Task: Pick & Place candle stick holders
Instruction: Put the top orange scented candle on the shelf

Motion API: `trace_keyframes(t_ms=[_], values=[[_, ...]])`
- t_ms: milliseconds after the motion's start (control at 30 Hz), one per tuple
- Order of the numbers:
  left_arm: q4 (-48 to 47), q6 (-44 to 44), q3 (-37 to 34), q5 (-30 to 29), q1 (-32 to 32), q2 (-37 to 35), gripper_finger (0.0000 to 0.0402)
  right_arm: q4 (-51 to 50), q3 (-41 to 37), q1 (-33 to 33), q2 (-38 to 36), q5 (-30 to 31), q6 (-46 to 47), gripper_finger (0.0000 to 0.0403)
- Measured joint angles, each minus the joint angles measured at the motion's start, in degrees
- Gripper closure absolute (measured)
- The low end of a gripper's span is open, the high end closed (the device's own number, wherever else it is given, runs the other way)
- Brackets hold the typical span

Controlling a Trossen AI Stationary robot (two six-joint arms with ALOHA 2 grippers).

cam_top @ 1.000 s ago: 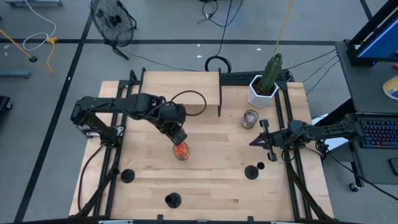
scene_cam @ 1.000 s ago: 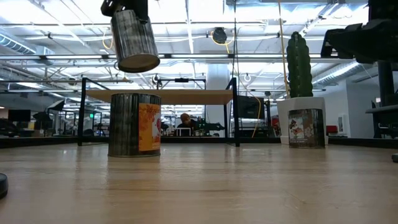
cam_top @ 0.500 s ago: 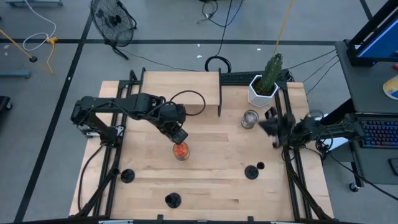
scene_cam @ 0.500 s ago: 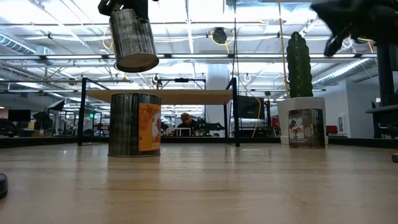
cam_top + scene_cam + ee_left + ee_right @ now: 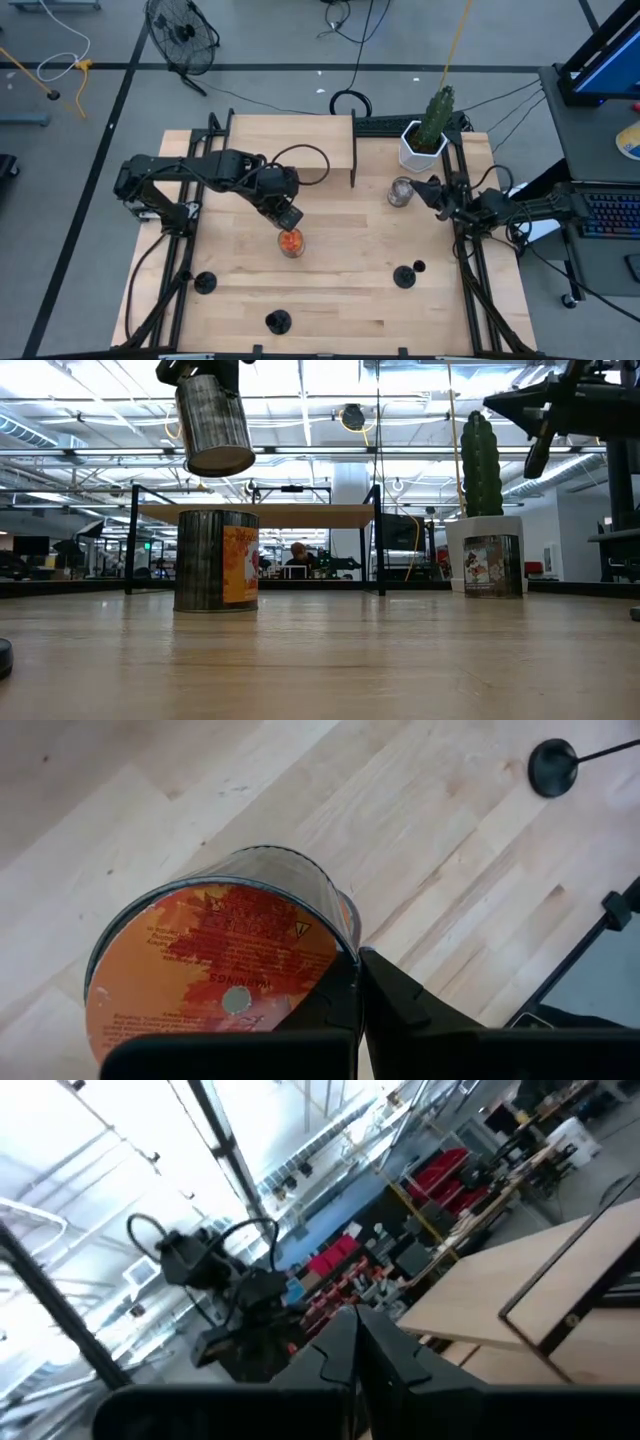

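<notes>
Three black candle stick holders stand on their round bases on the table's near part: one at the left (image 5: 204, 283), one at the near edge (image 5: 277, 321), one at the right (image 5: 404, 276). One also shows in the left wrist view (image 5: 552, 767). My left gripper (image 5: 290, 222) is shut on a grey tin (image 5: 213, 420), held high over mid-table. A tin with an orange label (image 5: 216, 573) stands on the table below it. My right gripper (image 5: 425, 187) is shut and empty, raised beside a third tin (image 5: 402, 190). My left gripper holds the grey tin by the rim of its upper end (image 5: 348, 952), beside the round orange label (image 5: 220, 970) on that end. The rim runs into the line between the two fingers. The fingers come from above, pointing down. The tin hangs below them, slightly tilted, clear of the table.
A white pot with a cactus (image 5: 425, 140) stands at the far right, next to the third tin. A raised wooden shelf on black legs (image 5: 260, 515) crosses the far side. Black frame rails run along the table's left and right edges.
My right gripper has gone toward the table's far edge and turned about, from beside the right-hand holder to beside the tin by the cactus pot. My left gripper and its tin have kept still.
</notes>
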Motion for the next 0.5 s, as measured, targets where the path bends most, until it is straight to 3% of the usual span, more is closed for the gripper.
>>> trace_keyframes(t_ms=[167, 333, 500], values=[[0.02, -0.69, 0.00, -0.13, 0.00, -0.02, 0.0401, 2.10, 0.00, -0.02, 0.03, 1.91, -4.17, 0.0403], [0.07, 0.77, 0.00, -0.20, 0.00, -0.02, 0.0401, 7.51, 0.00, -0.01, 0.03, -4.87, -5.15, 0.0403], [0.09, 3.96, 0.00, -0.50, 0.04, -0.02, 0.0401, 10.53, 0.00, -0.01, 0.03, -5.66, -5.19, 0.0403]])
